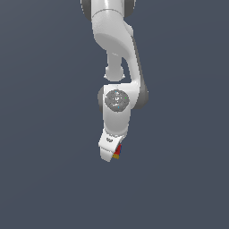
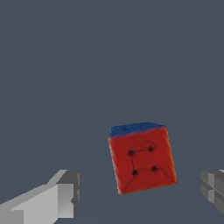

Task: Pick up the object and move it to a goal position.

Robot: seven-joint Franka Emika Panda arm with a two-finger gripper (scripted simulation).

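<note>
One small cube [image 2: 142,159], red dotted face toward my wrist camera and tilted, lay between my two fingers [image 2: 61,197], which stood spread wide at eight and four o'clock, touching nothing, so my gripper [image 1: 112,154] could straddle it before closing.

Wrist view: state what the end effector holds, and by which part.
Nothing is held: the cube sits between the open fingers, with a gap on both sides.

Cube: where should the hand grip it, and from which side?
Come in facing the cube's dotted red face, which is turned toward the wrist camera. Close the hand's fingers on the two flat side faces flanking it. The cube sits slightly rotated, so probably align first.
</note>
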